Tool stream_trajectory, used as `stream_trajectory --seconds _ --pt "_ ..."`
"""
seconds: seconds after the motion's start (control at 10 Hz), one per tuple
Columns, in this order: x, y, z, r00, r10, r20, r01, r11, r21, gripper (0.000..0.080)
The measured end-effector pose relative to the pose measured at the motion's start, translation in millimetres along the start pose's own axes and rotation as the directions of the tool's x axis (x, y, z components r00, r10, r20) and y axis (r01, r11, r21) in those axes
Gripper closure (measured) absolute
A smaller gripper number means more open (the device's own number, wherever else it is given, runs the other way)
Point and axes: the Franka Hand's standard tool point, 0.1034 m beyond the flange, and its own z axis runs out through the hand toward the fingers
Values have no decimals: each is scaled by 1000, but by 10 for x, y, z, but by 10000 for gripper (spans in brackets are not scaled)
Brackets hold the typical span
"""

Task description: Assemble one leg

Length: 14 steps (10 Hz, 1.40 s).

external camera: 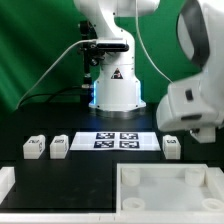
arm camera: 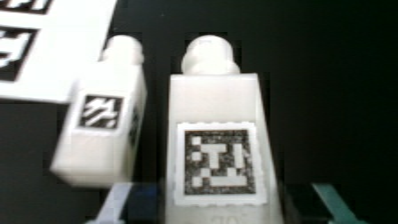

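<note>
Leg (arm camera: 222, 130) sits between the closed fingers (arm camera: 128, 205) of the hand (arm camera: 228, 208). Second leg (arm camera: 98, 125) crowds one side. Fingertips are cut off.

The leg (arm camera: 217, 120) is white with a black-and-white square tag; the table (external camera: 70, 175) is black; the backdrop (external camera: 30, 40) green.

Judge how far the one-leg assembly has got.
Done: nothing yet; the large flat white rimmed panel holds no leg. In hand: the closed gripper holds one small white tagged plastic leg, jaws against its sides. Left: carry it, fit it to the panel.
</note>
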Motion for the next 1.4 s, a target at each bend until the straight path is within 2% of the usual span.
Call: stream_trajectory --seconds 0.1,0.2,0.3,0.4,0.5,0.6,0.7,0.8,0.9,1.1,1.2,1.3,1.4 --pt "-139 63 -236 1000 -22 13 22 1000 7 508" --pt "-63 88 -510 997 -37 -74 38 999 17 508" --pt "-125 130 -836 967 -30 -254 36 999 16 508" --pt "-275 171 -781 925 -22 -380 23 1000 -2 508" --pt "-281 175 -641 909 -24 -417 22 1000 -10 508" --pt "-185 169 -725 857 -24 -515 24 1000 -6 508" --pt "-206 205 -762 819 -24 -574 23 1000 -9 508" --pt "-139 332 -1026 746 -76 -662 67 997 -39 508" --pt "-30 463 -1343 653 -77 -753 68 997 -43 508" --pt "192 529 -1641 494 -117 -861 91 992 -83 508" --pt "215 494 -1738 435 -110 -894 86 993 -81 508" --pt "209 525 -1766 312 -114 -943 76 993 -95 508" --pt "198 565 -1710 227 -111 -968 63 993 -99 508"
